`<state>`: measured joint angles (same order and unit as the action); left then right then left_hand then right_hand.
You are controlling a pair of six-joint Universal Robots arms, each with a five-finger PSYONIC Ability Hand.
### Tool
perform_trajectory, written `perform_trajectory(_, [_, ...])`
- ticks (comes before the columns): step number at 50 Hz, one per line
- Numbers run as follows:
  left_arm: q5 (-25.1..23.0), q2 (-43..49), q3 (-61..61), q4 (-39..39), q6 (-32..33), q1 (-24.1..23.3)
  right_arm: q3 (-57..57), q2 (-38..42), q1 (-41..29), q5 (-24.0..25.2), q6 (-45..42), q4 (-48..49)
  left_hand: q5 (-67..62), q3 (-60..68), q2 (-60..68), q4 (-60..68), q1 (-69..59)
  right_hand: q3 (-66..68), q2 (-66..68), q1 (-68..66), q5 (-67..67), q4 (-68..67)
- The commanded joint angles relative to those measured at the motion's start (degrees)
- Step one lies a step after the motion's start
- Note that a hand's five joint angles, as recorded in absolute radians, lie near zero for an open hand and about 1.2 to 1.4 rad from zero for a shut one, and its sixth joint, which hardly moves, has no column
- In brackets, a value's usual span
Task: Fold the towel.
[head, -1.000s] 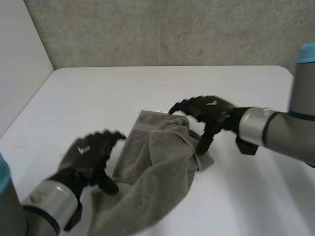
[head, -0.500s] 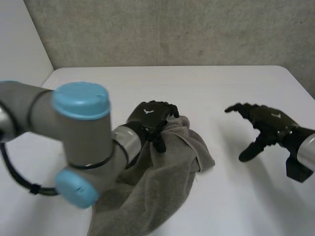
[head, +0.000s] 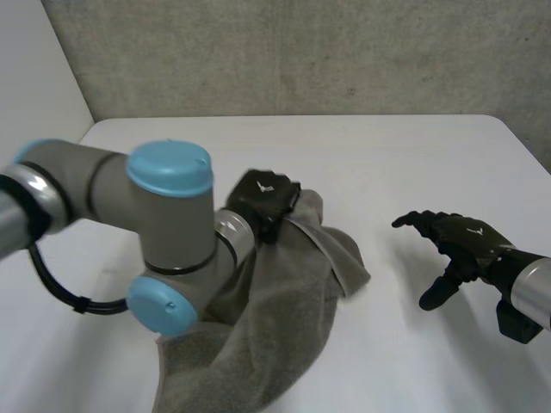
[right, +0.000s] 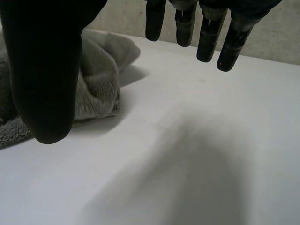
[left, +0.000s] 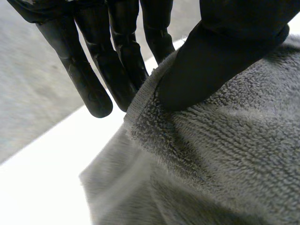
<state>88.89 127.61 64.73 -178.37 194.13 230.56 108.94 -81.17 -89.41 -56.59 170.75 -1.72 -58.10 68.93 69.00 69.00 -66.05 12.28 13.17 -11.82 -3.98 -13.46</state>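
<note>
A grey towel [head: 275,318] lies crumpled on the white table [head: 387,163], running from the middle toward the front left. My left hand [head: 265,200] reaches over its far top edge. In the left wrist view the thumb [left: 220,61] presses the hemmed towel [left: 225,150] edge against the fingers [left: 117,61], pinching it. My right hand [head: 461,245] hovers off to the right of the cloth, well apart from it. Its fingers [right: 211,28] and thumb [right: 44,70] are spread and hold nothing, with the towel [right: 98,79] beside the thumb.
My left arm's grey joints and blue caps [head: 168,181] cross over the towel's left part. A concrete wall [head: 301,52] rises behind the table's far edge. Bare white tabletop lies between the towel and my right hand.
My left hand swung from the towel's near left side up to its far edge and closed on it. My right hand stayed open and drew back from the towel to the right.
</note>
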Motion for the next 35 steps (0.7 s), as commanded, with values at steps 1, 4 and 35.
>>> perform_trajectory(1, [8.66,-9.84,5.23,-0.75,0.02,1.12,-6.62,6.45,-8.83,-2.99,8.79,1.37,-11.90,11.07,11.00,11.00,-13.95,-2.28,-3.17,1.82,3.98,3.46])
perform_trajectory(4, [12.79,-14.14,8.31,-0.49,0.02,2.70,-8.04,7.95,-11.14,-3.53,9.86,1.37,-11.90,11.07,11.00,11.00,-13.95,-2.28,-3.17,1.82,3.98,3.46])
perform_trajectory(35, [13.67,-41.48,37.57,-0.93,-0.07,5.51,-43.55,35.20,-38.12,-12.32,28.58,11.90,-11.90,11.07,11.00,11.00,-13.95,33.78,32.89,-34.24,-32.08,-32.60])
